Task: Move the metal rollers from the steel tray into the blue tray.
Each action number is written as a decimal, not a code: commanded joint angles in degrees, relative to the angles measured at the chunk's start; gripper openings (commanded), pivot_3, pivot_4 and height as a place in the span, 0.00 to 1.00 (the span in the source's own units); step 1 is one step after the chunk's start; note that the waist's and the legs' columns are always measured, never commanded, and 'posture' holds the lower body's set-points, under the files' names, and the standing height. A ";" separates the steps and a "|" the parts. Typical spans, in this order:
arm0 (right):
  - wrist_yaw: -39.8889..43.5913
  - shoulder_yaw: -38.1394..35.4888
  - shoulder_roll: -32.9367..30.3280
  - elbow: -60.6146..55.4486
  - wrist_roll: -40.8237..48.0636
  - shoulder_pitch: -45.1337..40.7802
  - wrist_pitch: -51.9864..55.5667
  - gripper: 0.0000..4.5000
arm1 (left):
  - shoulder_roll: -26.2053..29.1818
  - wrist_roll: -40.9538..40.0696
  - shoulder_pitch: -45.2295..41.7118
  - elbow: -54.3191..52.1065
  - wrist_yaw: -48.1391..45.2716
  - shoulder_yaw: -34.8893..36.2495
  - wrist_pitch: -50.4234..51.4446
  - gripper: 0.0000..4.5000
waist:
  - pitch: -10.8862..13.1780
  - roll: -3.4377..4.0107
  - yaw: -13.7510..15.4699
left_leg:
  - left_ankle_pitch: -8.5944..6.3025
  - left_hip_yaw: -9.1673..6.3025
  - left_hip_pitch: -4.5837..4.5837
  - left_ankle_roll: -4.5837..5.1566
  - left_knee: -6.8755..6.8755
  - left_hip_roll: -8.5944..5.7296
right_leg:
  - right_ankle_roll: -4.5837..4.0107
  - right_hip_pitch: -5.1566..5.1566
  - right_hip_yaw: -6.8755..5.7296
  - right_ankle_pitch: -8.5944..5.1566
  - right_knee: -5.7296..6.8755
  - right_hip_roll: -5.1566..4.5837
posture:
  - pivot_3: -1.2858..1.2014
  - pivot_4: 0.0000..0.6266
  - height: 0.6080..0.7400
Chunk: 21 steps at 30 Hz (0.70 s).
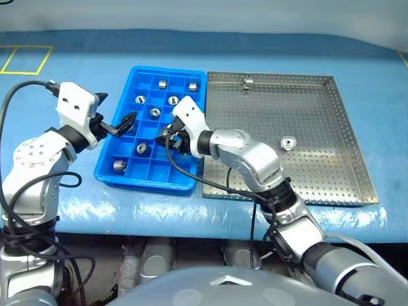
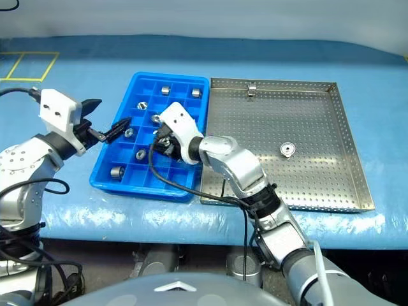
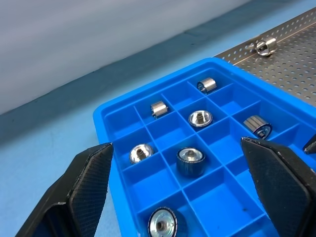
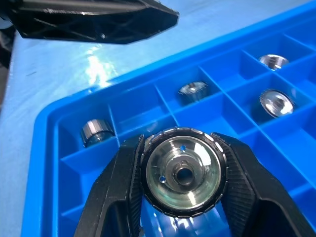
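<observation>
The blue tray (image 1: pixel 145 181) lies left of the steel tray (image 1: pixel 306 108) on the blue table. Several metal rollers (image 1: pixel 155 112) sit in its compartments. Two more rest on the steel tray, one in the middle (image 1: pixel 289 142) and one by the far rim (image 1: pixel 248 81). My right gripper (image 1: pixel 171 135) hovers over the blue tray's middle, shut on a roller (image 4: pixel 182 173) held by its rim. My left gripper (image 1: pixel 118 125) is at the blue tray's left edge, open, with nothing between its fingers (image 3: pixel 89 187).
A yellow taped square (image 1: pixel 25 58) marks the table at the far left. The table's front edge (image 1: pixel 191 220) runs just below both trays. Black cables (image 1: pixel 182 169) trail from my right wrist across the blue tray's near side.
</observation>
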 commanded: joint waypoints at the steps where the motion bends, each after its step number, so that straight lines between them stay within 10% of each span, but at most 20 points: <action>1: 0.88 -0.50 1.21 5.78 -1.77 -2.51 -4.89 0.38 | 0.04 -1.05 0.82 -3.72 1.16 2.11 0.46 1.00 | -0.01 -0.01 0.65 | 0.01 -0.01 0.01 -0.03 -0.01 0.00 | 0.00 0.00 -0.02 0.00 0.00 0.00 | 0.56 0.24 1.00; 15: -0.18 -5.28 2.01 19.00 -5.83 -6.37 -10.99 0.38 | -1.79 -2.74 0.91 -6.22 4.02 -0.46 2.60 1.00 | 0.01 -0.04 1.92 | 0.13 -0.05 0.04 -0.22 -0.14 0.00 | -0.04 -0.02 -0.07 -0.01 0.01 0.00 | 0.57 0.24 1.00; 21: -0.99 -6.12 2.33 16.28 -6.76 -5.28 -11.81 0.83 | -1.95 -2.89 0.19 -5.65 4.27 -1.57 2.73 1.00 | 0.01 -0.04 1.82 | 0.13 -0.05 0.03 -0.22 -0.18 0.00 | -0.05 -0.03 -0.07 -0.01 0.01 0.00 | 0.56 0.24 1.00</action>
